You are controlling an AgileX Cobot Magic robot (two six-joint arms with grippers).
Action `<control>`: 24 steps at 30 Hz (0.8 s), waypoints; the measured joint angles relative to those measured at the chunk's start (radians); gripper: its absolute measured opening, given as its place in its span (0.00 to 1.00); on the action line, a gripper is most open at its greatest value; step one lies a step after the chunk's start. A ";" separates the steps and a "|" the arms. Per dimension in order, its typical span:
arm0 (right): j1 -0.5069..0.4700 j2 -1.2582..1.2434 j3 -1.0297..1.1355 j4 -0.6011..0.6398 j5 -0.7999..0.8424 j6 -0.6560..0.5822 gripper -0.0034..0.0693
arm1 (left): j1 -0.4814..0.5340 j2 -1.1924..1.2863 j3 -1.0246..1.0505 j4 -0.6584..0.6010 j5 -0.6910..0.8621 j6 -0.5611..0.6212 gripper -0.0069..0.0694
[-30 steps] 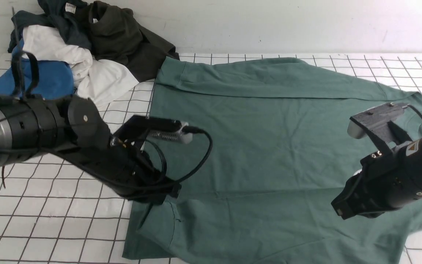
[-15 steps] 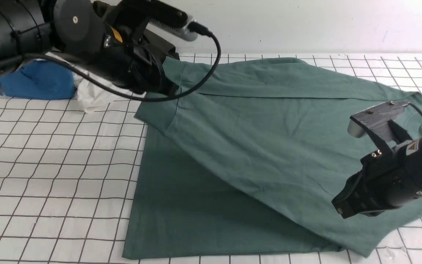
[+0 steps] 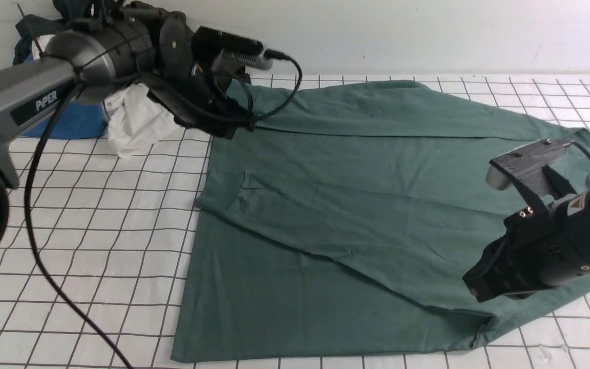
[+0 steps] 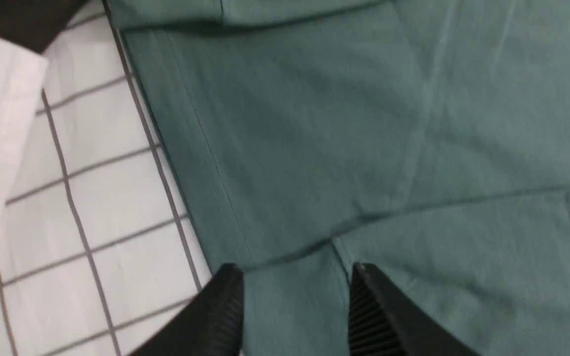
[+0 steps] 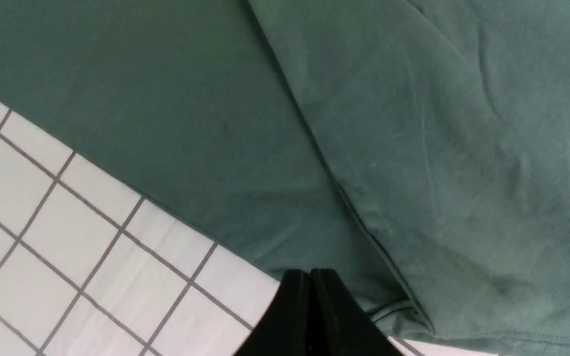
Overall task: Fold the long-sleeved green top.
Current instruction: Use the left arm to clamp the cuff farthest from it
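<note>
The green long-sleeved top (image 3: 377, 169) lies spread flat on the gridded table. One sleeve is folded diagonally across the body, and its cuff end (image 3: 226, 197) rests near the top's left edge. My left gripper (image 3: 231, 130) hovers over the far left corner of the top, beside the clothes pile. In the left wrist view it (image 4: 295, 269) is open, with only green cloth lying below the fingers. My right gripper (image 3: 477, 292) hangs low over the near right edge of the top. In the right wrist view it (image 5: 309, 273) is shut and holds nothing.
A pile of clothes sits at the back left: a white cloth (image 3: 133, 120), a blue cloth (image 3: 67, 123) and a dark garment (image 3: 31, 31). The white wall runs close behind. Bare gridded table (image 3: 80, 246) lies left of the top.
My left gripper carried the sleeve up from the near left to the far side, then opened and let go. The sleeve dropped flat across the body. The right arm stayed still.
</note>
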 joint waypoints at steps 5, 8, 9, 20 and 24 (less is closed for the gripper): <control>0.000 0.034 0.000 0.013 -0.030 -0.005 0.03 | 0.036 0.206 -0.391 -0.005 0.141 0.002 0.58; 0.000 0.071 0.000 0.032 -0.032 -0.009 0.03 | 0.049 0.329 -0.547 0.004 0.135 -0.023 0.58; 0.000 0.088 0.000 0.037 -0.033 -0.014 0.03 | 0.053 0.369 -0.587 0.007 0.124 -0.049 0.58; 0.000 0.193 0.000 0.084 -0.045 -0.057 0.03 | 0.068 0.595 -0.662 0.009 -0.231 -0.278 0.57; 0.000 0.193 -0.001 0.106 -0.046 -0.077 0.03 | 0.068 0.631 -0.664 0.017 -0.257 -0.305 0.43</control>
